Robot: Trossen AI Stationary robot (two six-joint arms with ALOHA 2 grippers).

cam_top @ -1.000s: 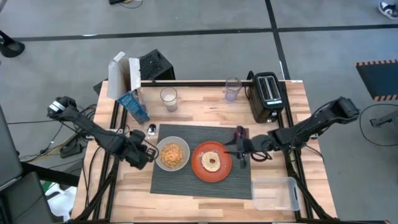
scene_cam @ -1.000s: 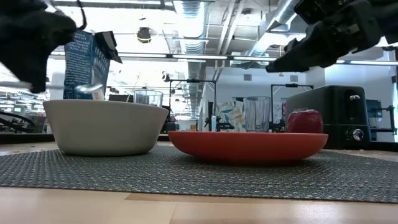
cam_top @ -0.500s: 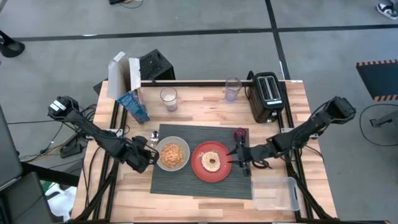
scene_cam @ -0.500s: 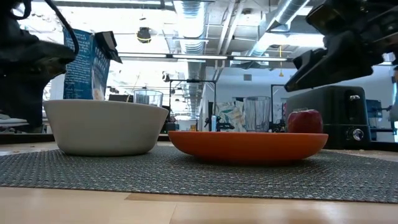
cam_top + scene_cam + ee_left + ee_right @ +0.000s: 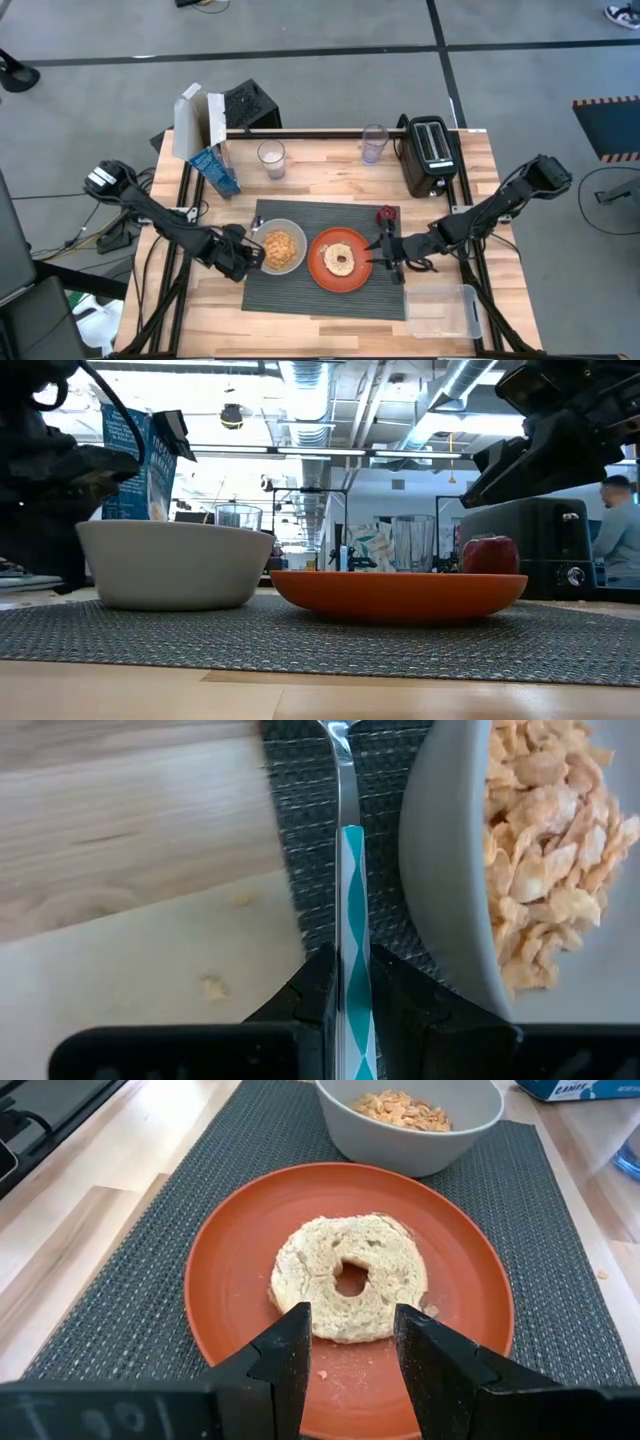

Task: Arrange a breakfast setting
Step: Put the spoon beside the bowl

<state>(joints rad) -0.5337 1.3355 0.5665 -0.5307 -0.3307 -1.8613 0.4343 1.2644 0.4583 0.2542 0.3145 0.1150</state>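
Observation:
A dark grey ribbed placemat (image 5: 325,258) lies on the table. On it stand a pale grey bowl (image 5: 279,247) of cereal and a red-orange plate (image 5: 341,260) with a bagel half (image 5: 350,1275). A small red apple (image 5: 386,214) sits on the mat's far right corner. My left gripper (image 5: 244,256) is shut on a metal spoon (image 5: 346,780) with a teal-and-white handle, just left of the bowl, over the mat's left edge. My right gripper (image 5: 352,1360) is open and empty, low over the plate's right rim. My left gripper pinches the spoon's teal-and-white striped handle (image 5: 353,950) between its two fingers. The fingers lie along the spoon, and its metal end points ahead toward the table's far edge. The spoon runs close beside the bowl's left wall; whether it rests on the mat I cannot tell.
A blue carton (image 5: 215,170) with open white flaps stands at the far left. Two clear glasses (image 5: 271,158) (image 5: 373,143) and a black toaster (image 5: 430,153) stand along the far edge. A clear container (image 5: 440,310) sits at the near right corner.
My left gripper has gone down and toward the near edge and the bowl, carrying the spoon; the spoon no longer shows raised in the low view. My right gripper has drawn back from the apple toward the near edge, to the plate's right rim, and then kept still.

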